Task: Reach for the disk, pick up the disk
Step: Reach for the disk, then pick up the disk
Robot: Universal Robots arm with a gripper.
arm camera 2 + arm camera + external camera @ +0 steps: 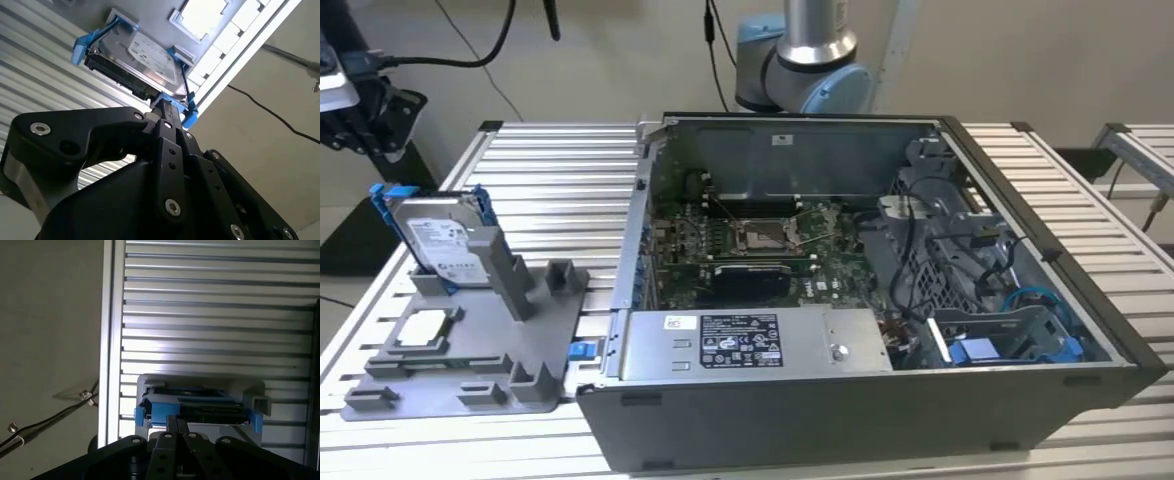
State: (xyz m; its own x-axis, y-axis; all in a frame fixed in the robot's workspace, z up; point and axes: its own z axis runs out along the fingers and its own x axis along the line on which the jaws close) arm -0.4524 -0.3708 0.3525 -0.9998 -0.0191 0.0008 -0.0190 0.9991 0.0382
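Black end effector [167,112] linkage: sitting closest in both wrist views, jaws drawn together and gripping nothing.

Disk [142,52]: blue-framed silver hard drive, standing on edge in a grey fixture tray [487,345] at the exterior view's left, long axis roughly upright and leaning. It is lying straight ahead of the end effector's tip, apart from it, and below it in the exterior view.

Processor chip [424,330]: resting on the same tray, near the disk.

Slatted bench [560,160]: carrying the tray and the open computer case [854,420].

Obscured: a grey post [487,255] is covering part of the disk's label face; the exterior view's left edge is cutting off the end effector.
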